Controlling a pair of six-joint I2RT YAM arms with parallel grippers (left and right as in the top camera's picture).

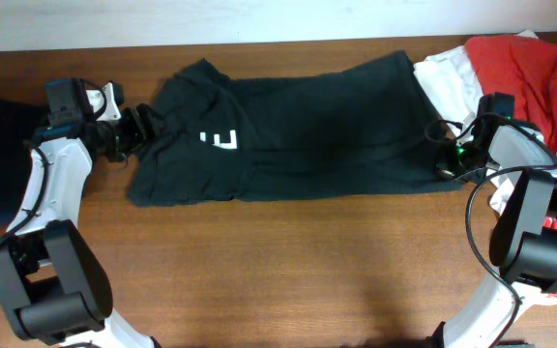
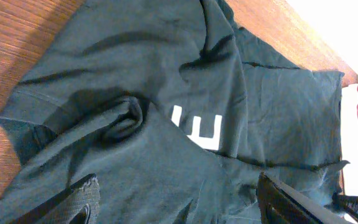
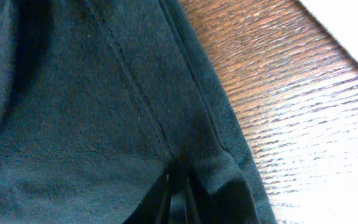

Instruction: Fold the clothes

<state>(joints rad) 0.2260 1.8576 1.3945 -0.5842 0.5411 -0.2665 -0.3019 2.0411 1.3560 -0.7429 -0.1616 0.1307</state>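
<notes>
Arms bend in from opposite ends of the counter (image 1: 288,271), each forearm angled toward the black T-shirt (image 1: 307,135). The left gripper (image 1: 135,130) sits at the sleeve end, its fingers (image 2: 73,202) spread wide above rumpled cloth. The right gripper (image 1: 450,162) is pinched narrow on the hem at the far end, with fabric bunched between its tips. The shirt lies stretched between the two grippers, folded over lengthwise. A fragment of white lettering (image 1: 222,140) shows nearer the left gripper.

Red shirt (image 1: 530,68) lies over white garment (image 1: 448,82) on wooden table (image 1: 288,261).
</notes>
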